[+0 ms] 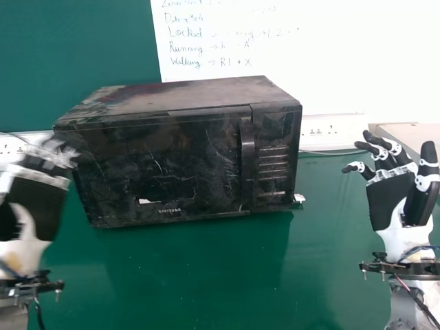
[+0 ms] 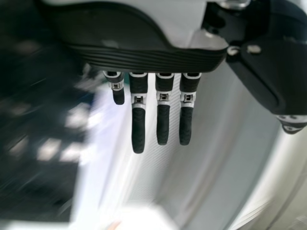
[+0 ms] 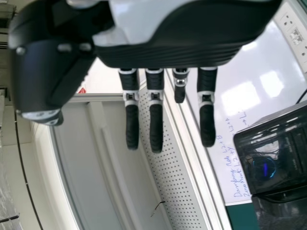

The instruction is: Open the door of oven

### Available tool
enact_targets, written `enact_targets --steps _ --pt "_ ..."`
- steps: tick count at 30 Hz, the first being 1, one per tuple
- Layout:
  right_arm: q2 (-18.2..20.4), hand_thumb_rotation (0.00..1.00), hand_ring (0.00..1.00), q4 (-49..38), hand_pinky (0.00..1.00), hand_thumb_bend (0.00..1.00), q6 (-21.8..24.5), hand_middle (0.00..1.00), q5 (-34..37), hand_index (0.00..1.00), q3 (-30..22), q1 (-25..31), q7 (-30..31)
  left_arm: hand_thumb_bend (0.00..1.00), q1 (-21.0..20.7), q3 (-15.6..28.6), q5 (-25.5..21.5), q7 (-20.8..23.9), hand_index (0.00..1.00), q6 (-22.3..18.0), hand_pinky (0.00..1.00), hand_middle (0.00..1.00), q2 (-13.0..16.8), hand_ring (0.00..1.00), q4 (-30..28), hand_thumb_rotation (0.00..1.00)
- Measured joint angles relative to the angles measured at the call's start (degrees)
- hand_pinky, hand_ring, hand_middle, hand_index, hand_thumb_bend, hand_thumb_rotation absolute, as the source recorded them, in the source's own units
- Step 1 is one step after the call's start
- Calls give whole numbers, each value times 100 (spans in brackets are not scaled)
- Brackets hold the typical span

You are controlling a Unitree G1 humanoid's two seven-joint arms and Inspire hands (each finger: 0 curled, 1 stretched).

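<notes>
In the head view, a black boxy oven (image 1: 117, 172) stands closed, upper centre, on the glossy green counter (image 1: 179, 282), black-and-white left hand (image 1: 38, 199) at left, matching right hand (image 1: 388, 199) at right; left wrist view, left fingers (image 2: 138, 129) straight, empty; right wrist view, right fingers (image 3: 156, 127) straight, empty.

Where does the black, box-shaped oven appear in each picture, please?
Head view: oven just left of centre, on the shiny green table.
Left wrist view: beside the left hand is a blurred dark surface; I cannot tell what it is.
Right wrist view: cut by the picture's edge, glossy front showing.
Landmark shared by head and right wrist views: white board with handwriting, near the oven.
</notes>
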Motion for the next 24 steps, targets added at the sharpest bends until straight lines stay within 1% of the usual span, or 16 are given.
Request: enact_targets --steps 1,3,4,5,9,12,18,20,24 --pt "-1 84 59 7 43 100 -3 73 1 70 -3 -2 2 81 -17 -48 -26 -178 61 202 46 60 99 52 98 61" --pt "-4 84 59 62 43 100 -11 73 6 70 -15 -23 17 81 -105 -166 -48 -611 62 759 47 61 384 53 345 60" --pt "-4 83 59 93 43 100 -13 73 8 70 -16 -30 35 82 -142 -202 -23 -751 61 911 47 61 467 53 422 60" --pt "-4 83 59 125 43 100 -15 73 14 70 -23 -32 55 83 -176 -232 38 -843 62 975 47 61 514 53 474 60" --pt "-4 84 58 158 43 100 -62 73 11 70 -22 -38 103 83 -231 -371 437 -1056 63 959 45 63 557 54 504 61" --pt "-4 85 58 158 43 100 -130 73 -3 70 -19 -42 106 82 -232 -443 664 -1110 63 923 45 63 550 54 478 62" --pt "6 86 58 102 43 100 -131 73 -15 71 18 -41 69 84 -232 -549 813 -1104 63 926 44 63 481 55 357 61" --pt "6 85 58 102 43 100 -131 74 -11 71 17 -41 75 87 -232 -565 873 -1057 63 940 44 63 480 54 300 61" --pt "6 83 58 118 43 100 -128 73 24 71 10 -42 82 86 -235 -646 1053 -897 67 954 44 70 442 57 258 64"
